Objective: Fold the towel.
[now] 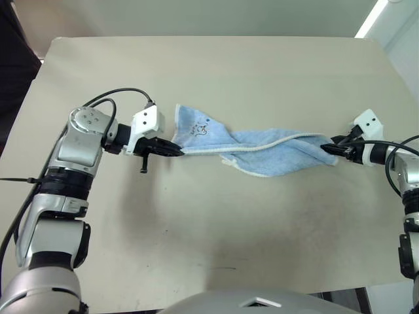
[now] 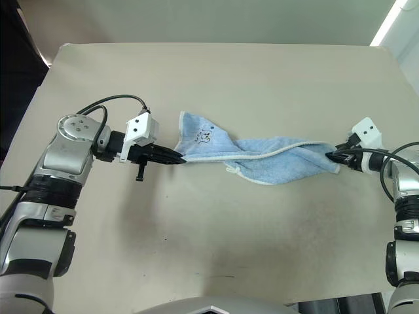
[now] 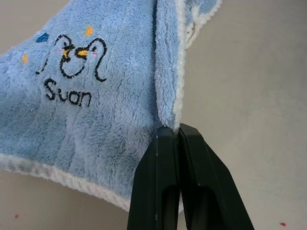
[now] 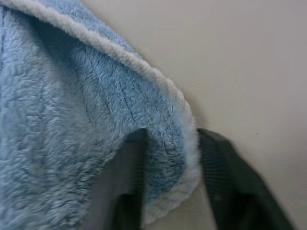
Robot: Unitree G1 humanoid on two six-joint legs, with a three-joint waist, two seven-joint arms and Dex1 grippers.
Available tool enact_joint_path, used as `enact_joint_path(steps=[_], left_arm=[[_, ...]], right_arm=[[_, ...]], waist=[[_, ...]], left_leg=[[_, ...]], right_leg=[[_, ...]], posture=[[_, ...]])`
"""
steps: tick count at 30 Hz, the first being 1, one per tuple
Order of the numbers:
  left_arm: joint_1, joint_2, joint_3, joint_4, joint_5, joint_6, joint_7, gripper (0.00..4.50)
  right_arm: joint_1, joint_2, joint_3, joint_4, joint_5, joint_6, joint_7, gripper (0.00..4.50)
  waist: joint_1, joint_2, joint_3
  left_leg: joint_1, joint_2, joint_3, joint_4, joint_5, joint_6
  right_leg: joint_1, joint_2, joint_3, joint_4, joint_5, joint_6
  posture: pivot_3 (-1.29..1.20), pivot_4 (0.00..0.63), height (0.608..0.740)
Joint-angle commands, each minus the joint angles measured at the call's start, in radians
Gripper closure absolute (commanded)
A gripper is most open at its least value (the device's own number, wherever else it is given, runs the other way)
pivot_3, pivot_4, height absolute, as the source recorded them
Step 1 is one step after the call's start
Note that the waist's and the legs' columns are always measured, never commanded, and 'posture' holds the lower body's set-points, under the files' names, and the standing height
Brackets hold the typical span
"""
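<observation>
The towel (image 1: 262,154), light blue with whitish edging, lies stretched and twisted across the middle of the table between my two arms. A dark embroidered mark (image 3: 72,62) sits near its left end. My left gripper (image 1: 180,152) is shut on the towel's left corner; in the left wrist view its black fingers (image 3: 163,182) pinch a folded edge of the cloth. My right gripper (image 1: 330,147) is at the towel's right end. In the right wrist view the corner with its white edging (image 4: 184,187) sits between the two fingers (image 4: 120,182), which stand open around it.
The beige table (image 1: 196,65) spreads out on all sides of the towel. Its far edge runs along the back and its right edge lies just beyond my right arm. A black cable (image 1: 118,95) loops over my left wrist.
</observation>
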Motion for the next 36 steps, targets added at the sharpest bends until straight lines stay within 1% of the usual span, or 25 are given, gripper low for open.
enact_joint_path(steps=[1,2,7,9,11,14,17,19,23,26,29,32,34,35,36], left_arm=[[-0.004,0.006,0.024,-0.021,-0.008,-0.005,-0.001,4.50],[-0.002,0.006,0.024,-0.023,-0.009,-0.003,-0.001,4.50],[0.002,0.008,0.042,-0.018,-0.021,0.007,0.014,4.50],[-0.013,0.004,0.068,0.000,-0.036,0.013,0.035,4.50],[-0.059,-0.019,0.121,0.041,-0.057,0.014,0.100,4.50],[-0.171,-0.067,0.190,0.160,-0.045,-0.023,0.262,4.50],[-0.357,-0.117,0.265,0.362,-0.039,-0.046,0.477,4.50],[-0.462,-0.139,0.294,0.475,-0.032,-0.067,0.578,4.50],[-0.623,-0.168,0.311,0.646,-0.004,-0.133,0.710,4.50],[-0.707,-0.172,0.311,0.724,0.016,-0.183,0.758,4.50],[-0.777,-0.147,0.317,0.750,0.018,-0.224,0.728,4.50],[-0.793,-0.122,0.327,0.753,0.004,-0.217,0.663,4.50],[-0.755,-0.086,0.325,0.703,-0.020,-0.189,0.499,4.50],[-0.695,-0.054,0.319,0.634,-0.045,-0.147,0.377,4.50],[-0.649,-0.031,0.315,0.577,-0.064,-0.112,0.292,4.50]], right_arm=[[0.007,-0.014,-0.038,-0.042,0.020,0.006,0.001,4.28],[0.010,-0.016,-0.043,-0.052,0.023,0.010,0.003,4.45],[0.023,-0.032,-0.069,-0.114,0.041,0.026,0.006,4.45],[0.021,-0.043,-0.083,-0.132,0.042,0.022,-0.001,4.45],[-0.005,-0.057,-0.102,-0.138,0.029,0.003,-0.033,4.45],[-0.089,-0.073,-0.133,-0.119,0.026,-0.006,-0.096,4.45],[-0.202,-0.092,-0.143,-0.066,0.002,-0.052,-0.162,4.45],[-0.274,-0.096,-0.139,-0.008,-0.019,-0.096,-0.205,4.45],[-0.416,-0.088,-0.122,0.105,-0.052,-0.177,-0.275,4.45],[-0.504,-0.089,-0.111,0.173,-0.070,-0.228,-0.300,4.45],[-0.573,-0.120,-0.124,0.175,-0.061,-0.246,-0.278,4.45],[-0.567,-0.145,-0.141,0.143,-0.039,-0.235,-0.240,4.45],[-0.490,-0.175,-0.169,0.039,0.018,-0.168,-0.159,4.45],[-0.402,-0.196,-0.195,-0.047,0.060,-0.121,-0.105,4.45],[-0.333,-0.211,-0.217,-0.119,0.092,-0.081,-0.071,4.45]], waist=[[0.000,0.000,0.000],[0.000,0.000,0.000],[0.000,0.000,0.000],[0.000,0.000,0.000],[0.001,0.000,0.000],[0.002,0.001,0.000],[0.002,0.001,0.001],[0.001,0.001,0.001],[0.001,0.001,0.001],[0.000,0.002,0.001],[0.000,0.003,0.002],[0.004,0.003,0.002],[0.005,0.003,0.002],[0.008,0.003,0.002],[0.008,0.004,0.002]], left_leg=[[0.000,0.000,0.000,0.000,0.000,0.000],[0.000,0.000,0.000,0.000,0.000,0.000],[0.000,0.000,0.000,0.000,0.000,0.000],[0.000,0.000,0.000,0.000,0.000,0.000],[0.000,0.000,0.000,0.000,0.000,0.000],[0.000,0.000,0.000,0.001,0.000,0.000],[0.000,-0.001,0.000,0.002,0.000,0.001],[0.000,-0.001,0.000,0.002,0.001,0.001],[0.001,-0.001,0.000,0.000,0.001,0.002],[-0.001,-0.001,0.001,-0.002,0.001,0.002],[-0.005,-0.001,0.002,0.000,0.002,0.001],[-0.017,-0.002,0.004,-0.001,0.002,0.001],[-0.018,-0.002,0.004,-0.002,0.002,0.001],[-0.020,-0.003,0.004,-0.003,0.002,0.001],[-0.022,-0.004,0.003,-0.004,0.002,0.001]], right_leg=[[0.000,0.000,0.000,0.000,0.000,0.000],[0.000,0.000,0.000,0.000,0.000,0.000],[0.000,0.000,0.000,0.000,0.000,0.000],[0.000,0.000,0.000,0.000,0.000,0.000],[0.000,0.000,0.000,0.000,0.000,0.000],[0.000,0.000,0.000,0.002,0.000,0.000],[-0.002,-0.002,-0.001,0.001,0.001,-0.001],[-0.002,-0.002,-0.001,0.001,0.001,-0.001],[-0.001,-0.003,-0.001,0.001,0.001,-0.001],[-0.003,-0.003,0.000,-0.002,0.001,-0.001],[-0.009,-0.003,0.000,-0.004,0.001,-0.001],[-0.022,-0.003,0.000,-0.003,0.001,-0.001],[-0.025,-0.004,0.001,-0.003,0.001,-0.001],[-0.028,-0.004,0.000,-0.003,0.000,-0.001],[-0.030,-0.004,0.000,-0.004,0.001,-0.001]], posture=[[0.00,0.150,0.740],[0.00,0.150,0.740],[0.00,0.150,0.740],[0.00,0.150,0.740],[0.00,0.150,0.740],[0.00,0.150,0.740],[0.00,0.150,0.740],[0.00,0.150,0.740],[0.00,0.150,0.740],[0.00,0.150,0.740],[0.00,0.150,0.740],[0.00,0.150,0.740],[0.00,0.150,0.740],[0.00,0.150,0.740],[0.00,0.150,0.740]])
